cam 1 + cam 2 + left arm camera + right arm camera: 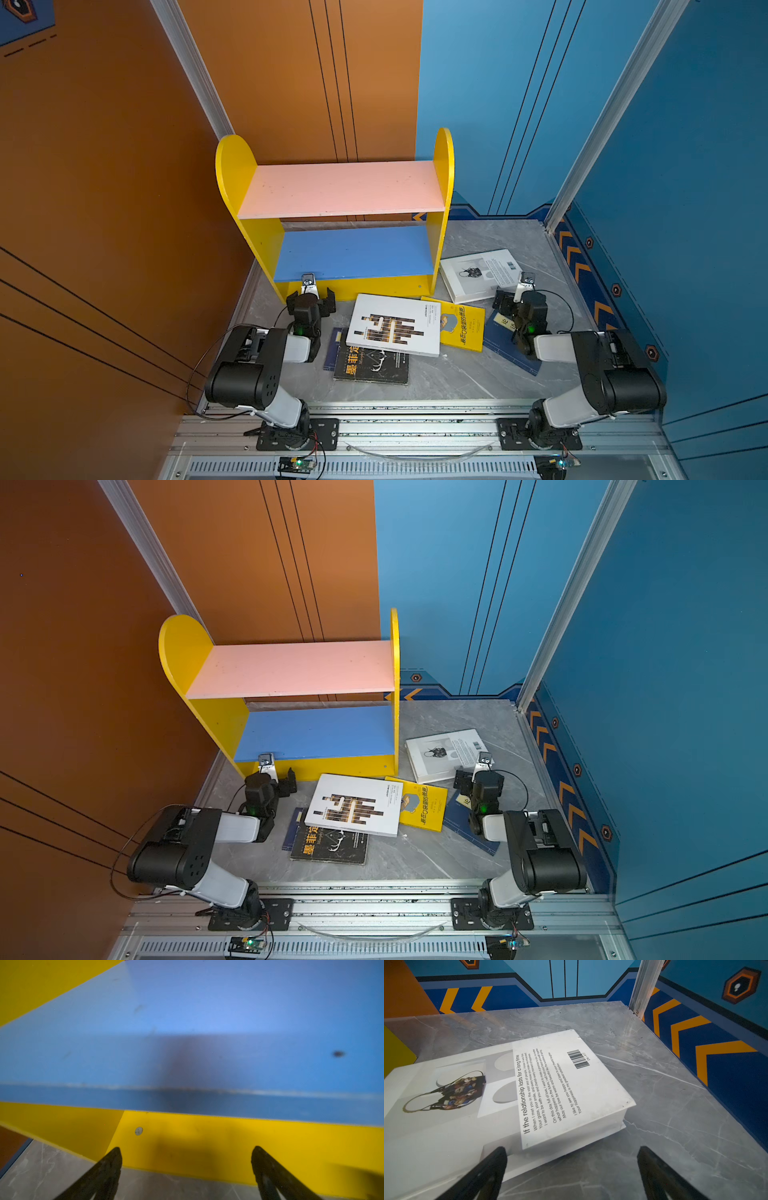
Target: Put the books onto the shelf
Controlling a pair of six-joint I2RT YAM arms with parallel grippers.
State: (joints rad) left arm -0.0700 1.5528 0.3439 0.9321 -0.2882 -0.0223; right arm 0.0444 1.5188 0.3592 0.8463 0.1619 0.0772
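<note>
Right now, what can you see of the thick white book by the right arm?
The white book is thick, glossy and closed, lying flat and skewed on the grey marble-look table, just right of the shelf. Its upturned cover shows a dark decorated handbag photo, black English text and a barcode. White page block; the bottom cover juts out slightly. The open right end effector sits at its near corner, not gripping it.
</note>
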